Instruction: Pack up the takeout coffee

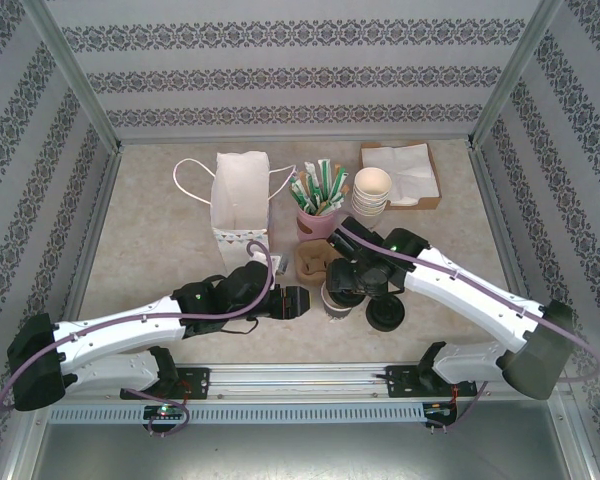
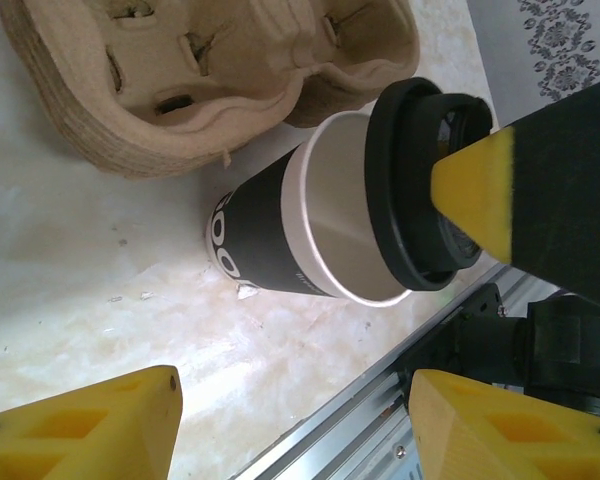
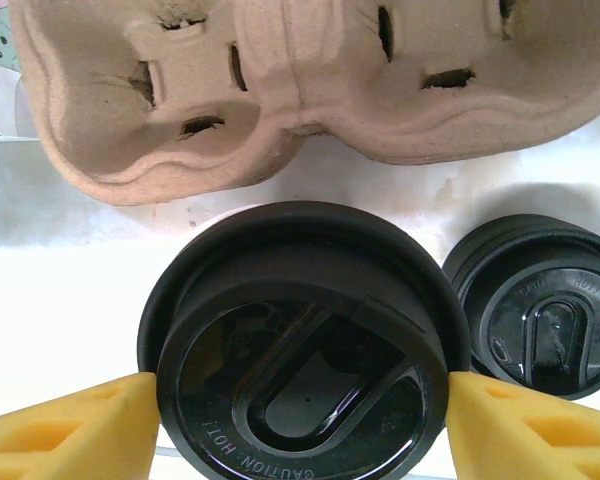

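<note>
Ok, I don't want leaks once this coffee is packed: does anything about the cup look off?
The black lid doesn't look seated. It seems raised and tilted over the cup, whose white rim shows clear of it on one side. The right tool pinches the lid at its edges. No spill is visible.

The takeout coffee (image 2: 270, 230) is a small cream-white paper cup in a dark sleeve with white print. It stands upright on the tabletop (image 2: 70, 270), just beside the pulp cup carrier (image 3: 180, 110) on its near side. Its round black lid (image 3: 300, 350), embossed "CAUTION HOT", sits over the mouth between the right pincer's (image 3: 300, 410) two yellow pads, which touch its sides.
</note>
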You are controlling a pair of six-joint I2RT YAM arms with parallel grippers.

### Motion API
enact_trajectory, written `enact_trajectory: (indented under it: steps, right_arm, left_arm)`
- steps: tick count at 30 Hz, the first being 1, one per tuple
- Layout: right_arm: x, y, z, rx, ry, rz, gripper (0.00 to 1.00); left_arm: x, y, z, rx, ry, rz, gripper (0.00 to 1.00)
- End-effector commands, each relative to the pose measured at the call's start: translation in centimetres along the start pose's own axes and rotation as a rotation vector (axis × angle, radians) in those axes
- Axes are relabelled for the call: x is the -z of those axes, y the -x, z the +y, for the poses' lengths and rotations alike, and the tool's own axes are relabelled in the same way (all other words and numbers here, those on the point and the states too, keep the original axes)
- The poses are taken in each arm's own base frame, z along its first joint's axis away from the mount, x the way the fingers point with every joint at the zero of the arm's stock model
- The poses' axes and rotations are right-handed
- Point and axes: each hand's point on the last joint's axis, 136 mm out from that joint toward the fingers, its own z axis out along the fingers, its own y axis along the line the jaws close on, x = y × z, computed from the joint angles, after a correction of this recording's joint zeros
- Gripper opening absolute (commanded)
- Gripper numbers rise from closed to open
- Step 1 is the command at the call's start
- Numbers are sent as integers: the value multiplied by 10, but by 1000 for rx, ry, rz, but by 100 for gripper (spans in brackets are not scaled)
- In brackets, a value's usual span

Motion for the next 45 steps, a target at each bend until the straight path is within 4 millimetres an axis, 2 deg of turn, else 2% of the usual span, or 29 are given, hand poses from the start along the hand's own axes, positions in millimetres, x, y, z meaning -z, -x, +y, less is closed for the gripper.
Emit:
enact_trajectory:
  steps: [1, 13, 19, 28, 37, 45]
  right_arm:
    - [4, 0, 5, 42, 1, 8, 72]
    - [-5, -6, 20, 108, -25, 63, 73]
    - [-6, -7, 16, 124, -68, 71, 73]
    - [7, -1, 7, 139, -109, 28, 73]
    - [-7, -5, 13, 144, -97, 60, 73]
    - [-12, -6, 16, 142, -90, 67, 74]
  left_arm:
    - [-3, -5, 7, 8, 28, -4, 62]
    - [-7, -8, 13, 1, 37, -3, 62]
    - [-9, -8, 15, 6, 37, -9, 62]
    - [-10, -9, 14, 9, 33, -7, 62]
    - [-11, -8, 13, 12, 32, -4, 62]
    - [-13, -8, 11, 9, 29, -1, 62]
